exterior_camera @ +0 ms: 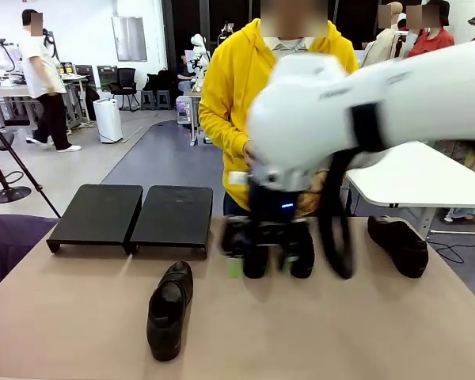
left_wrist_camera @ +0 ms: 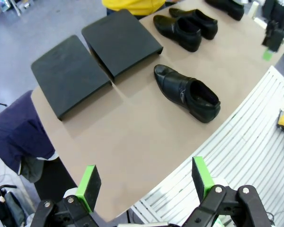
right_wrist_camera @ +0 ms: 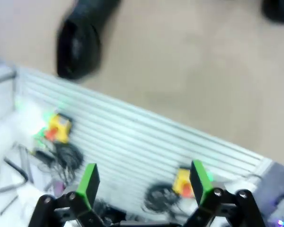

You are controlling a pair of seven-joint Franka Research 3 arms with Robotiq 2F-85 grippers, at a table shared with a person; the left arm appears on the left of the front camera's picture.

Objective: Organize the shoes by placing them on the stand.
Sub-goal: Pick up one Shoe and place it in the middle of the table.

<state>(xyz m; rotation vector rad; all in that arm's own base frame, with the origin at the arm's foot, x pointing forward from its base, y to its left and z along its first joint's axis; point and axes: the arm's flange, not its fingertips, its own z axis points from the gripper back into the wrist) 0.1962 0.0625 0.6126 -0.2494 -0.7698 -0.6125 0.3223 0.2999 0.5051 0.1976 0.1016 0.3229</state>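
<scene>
While the right arm is reaching across the middle of the table, the right gripper is hanging, motion-blurred, well above the tabletop near its centre. In the right wrist view its green fingertips are standing wide apart with nothing between them, so this tool is spread and empty. The stand is sitting at about ten o'clock from the table's centre, its two black panels adjoining side by side and their sloped tops lying bare. The lone shoe is lying at about seven o'clock, its toe pointing toward the stand's right panel but staying apart from it. The paired shoes are lying side by side at about twelve o'clock, in front of the person wearing a yellow top. In the front view they are probably the dark blur just behind the right gripper. The fourth shoe is resting at about three o'clock, near the table's right edge. The left gripper is hovering high above the near edge of the table, its jaws spread wide and gripping nothing. In its own view the stand is lying at about eleven o'clock and the lone shoe at about two o'clock.
</scene>
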